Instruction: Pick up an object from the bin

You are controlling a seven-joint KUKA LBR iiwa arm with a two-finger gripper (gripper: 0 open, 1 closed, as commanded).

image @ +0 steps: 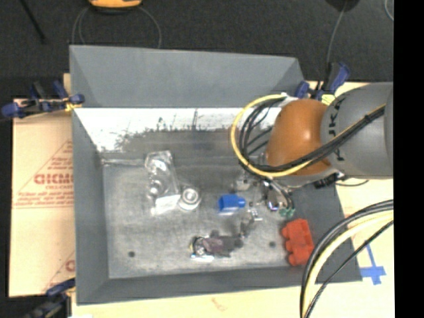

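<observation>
1. My tool hung low in the bin, just right of a small blue block; wide or narrow, I couldn't tell.
2. Nothing was lifted; grasping remained.

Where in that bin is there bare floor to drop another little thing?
The widest bare floor is the bin's lower left corner, between the left wall, the clear plastic piece and the dark wrapper. It is crowded on the right, where the pincer hangs by the blue block and the red brick.
</observation>
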